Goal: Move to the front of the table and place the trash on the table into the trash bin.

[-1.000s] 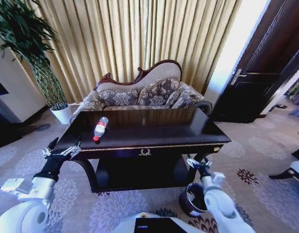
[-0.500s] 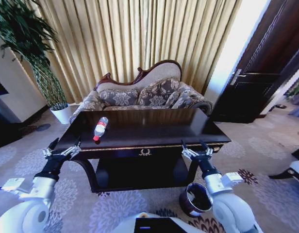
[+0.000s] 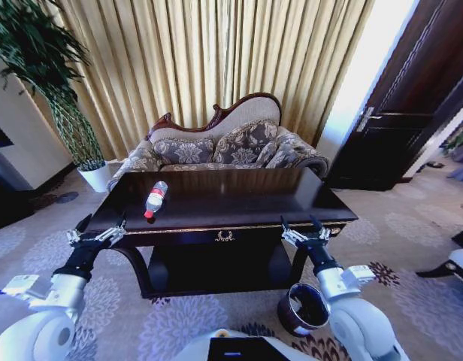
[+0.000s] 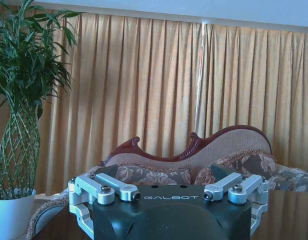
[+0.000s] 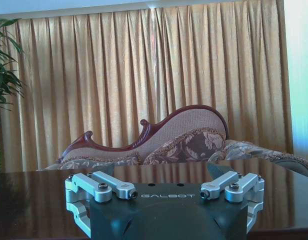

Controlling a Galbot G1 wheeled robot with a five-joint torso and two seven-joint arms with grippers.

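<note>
Right gripper (image 3: 306, 232) has risen from beside the trash bin (image 3: 302, 310) to the bench (image 3: 239, 197) front edge, open, empty; left gripper (image 3: 96, 235) open at the bench's left corner. Plastic bottle (image 3: 155, 198) untouched on the bench; reach seems about to start.

Gold curtains (image 3: 216, 53), patterned sofa (image 3: 224, 147), potted plant (image 3: 59, 90), floral carpet (image 3: 412, 301), dark door (image 3: 412, 113).

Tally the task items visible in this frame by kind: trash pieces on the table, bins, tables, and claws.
Plastic bottle lying on the table top: 1
Trash bin on the floor: 1
Table: 1
Claws: 2, the left claw and the right claw, both open at the table's front edge
Total: 5
</note>
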